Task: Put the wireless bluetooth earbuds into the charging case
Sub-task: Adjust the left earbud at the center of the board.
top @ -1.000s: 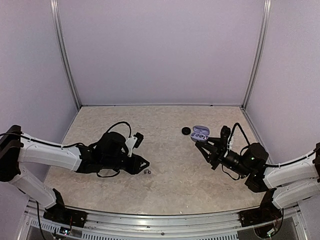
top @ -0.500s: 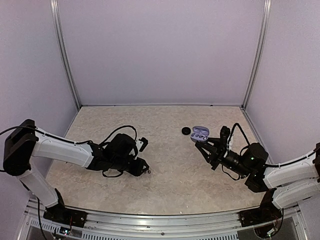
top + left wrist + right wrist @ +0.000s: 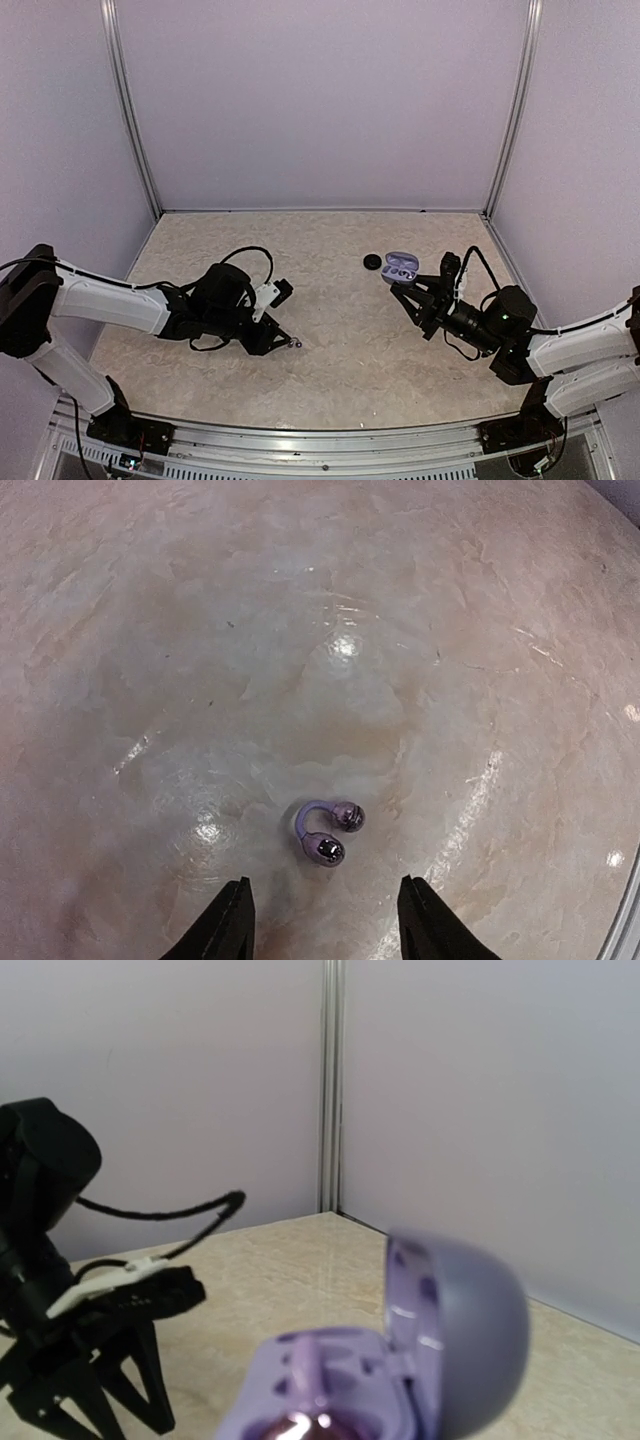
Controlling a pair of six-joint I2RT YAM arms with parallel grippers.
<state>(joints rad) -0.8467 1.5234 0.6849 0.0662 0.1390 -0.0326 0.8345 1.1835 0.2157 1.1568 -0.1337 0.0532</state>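
Pale marbled table (image 3: 300, 630), lilac walls. My left gripper (image 3: 324, 888) hangs low over the table, jaws partly apart and empty. The earbud (image 3: 328, 832), a small purple clip with two shiny round ends, lies just ahead of the jaws, centred on their gap. Procedure: advance until both ends sit between the jaws, lower to the surface, close gently. It will probably skid if nudged. My right gripper (image 3: 402, 284) clamps the open case (image 3: 450, 1330), well off to the left gripper's right.

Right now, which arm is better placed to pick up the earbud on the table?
Left: the left gripper, open, is beside the earbud; the right gripper holds the charging case.
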